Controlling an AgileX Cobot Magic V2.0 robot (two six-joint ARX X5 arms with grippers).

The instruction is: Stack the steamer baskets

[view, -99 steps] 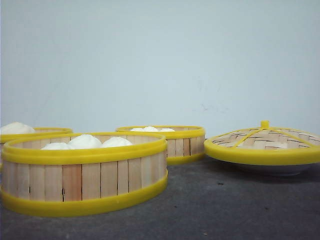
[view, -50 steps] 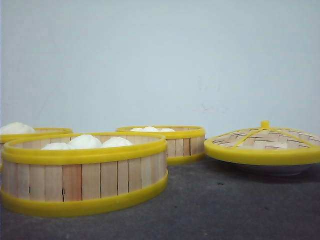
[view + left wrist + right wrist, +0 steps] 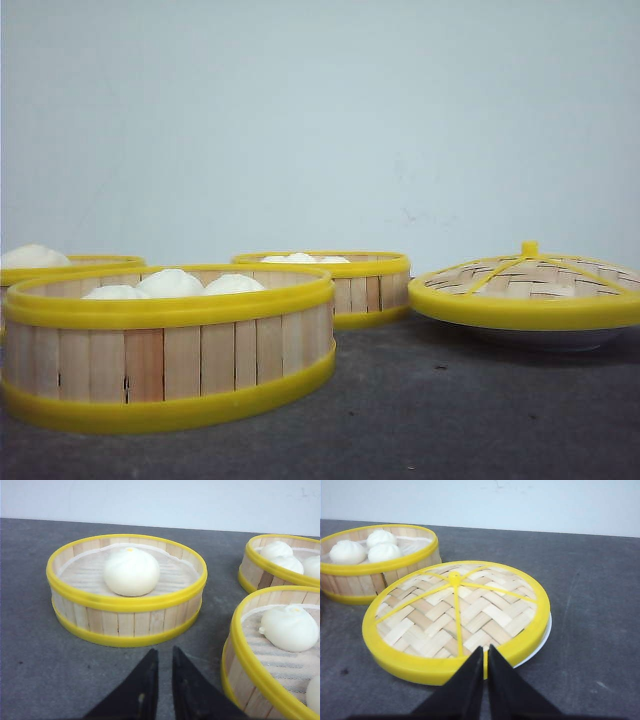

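Yellow-banded baskets, three of them, all sit apart on the grey table [image 3: 30,630]; nothing is stacked yet. Left gripper [image 3: 164,656] hangs low over bare table, fingers nearly together with a thin gap, holding nothing. Straight ahead of it stands the one-bun basket [image 3: 126,589]; a second basket [image 3: 272,655] lies close beside the fingers, and a third [image 3: 280,562] lies further off beyond that. Right gripper [image 3: 485,656] has its fingers pressed together, empty, poised just before the rim of the woven lid [image 3: 455,620], which rests on a white plate [image 3: 542,642].

Judgement: step in hand is the first pick, likely the one-bun basket by the left arm. To do it well, open wide first, then take the wall with one finger inside and one outside, clear of the bun [image 3: 131,571]. Lift level so the bun does not roll.

Room: open table lies before the basket's near wall. The gap to the neighbouring basket is narrow, so swing away from its rim. Lid stays put until the baskets are stacked.
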